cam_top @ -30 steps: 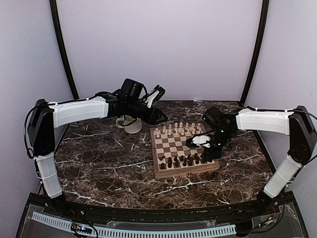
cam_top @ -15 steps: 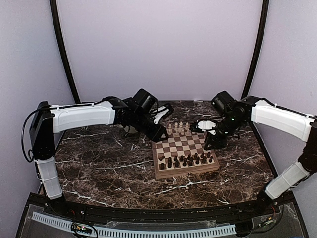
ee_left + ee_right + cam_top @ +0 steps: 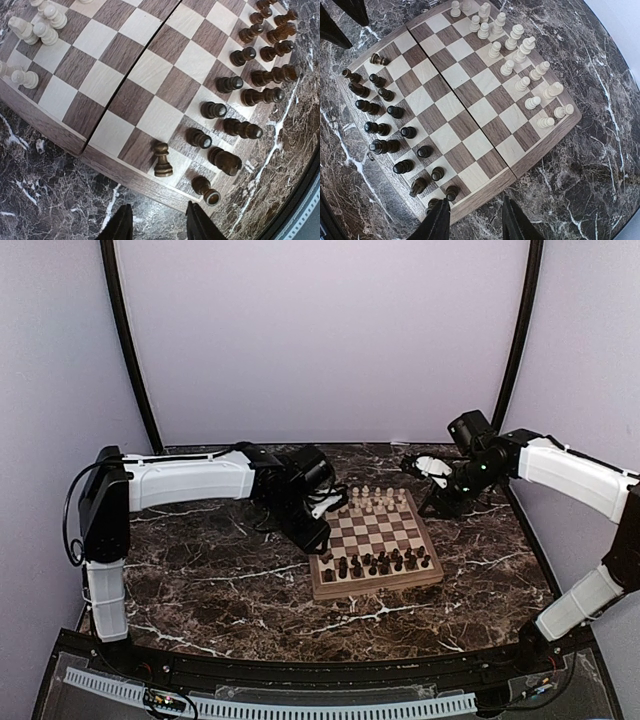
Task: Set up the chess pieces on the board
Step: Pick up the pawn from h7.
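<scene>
The board (image 3: pixel 370 585) lies on the dark marble table. Cream-white chess pieces (image 3: pixel 372 500) stand in its far rows and dark chess pieces (image 3: pixel 375 562) in its near rows. My left gripper (image 3: pixel 318 535) hangs at the board's left edge, open and empty. In the left wrist view its fingertips (image 3: pixel 197 222) hover over marble just outside the rim (image 3: pixel 115 167), near a dark pawn (image 3: pixel 162 160). My right gripper (image 3: pixel 435 508) is off the board's far right side, open and empty. The right wrist view shows its fingertips (image 3: pixel 437 222) by the rim (image 3: pixel 485 192).
Dark marble tabletop (image 3: pixel 220 590) surrounds the board. Black frame posts (image 3: pixel 125 340) rise at the back corners before a pale wall. The left arm (image 3: pixel 190 480) stretches across the table's back left.
My left arm swung toward the near side and down to the board's left edge. My right arm drew back from over the board toward the far right, and its jaws widened.
</scene>
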Robot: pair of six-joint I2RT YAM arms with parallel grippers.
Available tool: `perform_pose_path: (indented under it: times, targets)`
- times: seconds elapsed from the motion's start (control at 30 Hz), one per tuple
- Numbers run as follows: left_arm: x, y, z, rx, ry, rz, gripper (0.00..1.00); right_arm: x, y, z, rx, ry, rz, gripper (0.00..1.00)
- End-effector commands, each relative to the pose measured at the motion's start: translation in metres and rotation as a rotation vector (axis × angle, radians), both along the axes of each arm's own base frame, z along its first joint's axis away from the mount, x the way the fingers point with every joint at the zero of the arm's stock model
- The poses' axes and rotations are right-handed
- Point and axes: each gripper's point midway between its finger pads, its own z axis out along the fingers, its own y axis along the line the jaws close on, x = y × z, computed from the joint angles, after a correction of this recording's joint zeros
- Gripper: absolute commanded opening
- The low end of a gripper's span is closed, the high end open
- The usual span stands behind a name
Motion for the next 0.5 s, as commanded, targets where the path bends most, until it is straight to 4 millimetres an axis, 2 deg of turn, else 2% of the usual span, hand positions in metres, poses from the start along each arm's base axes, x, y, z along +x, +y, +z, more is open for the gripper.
perform_pose_path:
  times: [0.0,0.47]
  targets:
    - [-0.006,0.005,-0.008,0.069,0.05,0.017,0.38,0.003,0.004,0.011,0.046,-0.035,-0.013,0.38]
    - [0.001,-0.013,-0.028,0.083,0.059,-0.009,0.35,0.005,0.0,0.008,0.044,-0.044,-0.03,0.38]
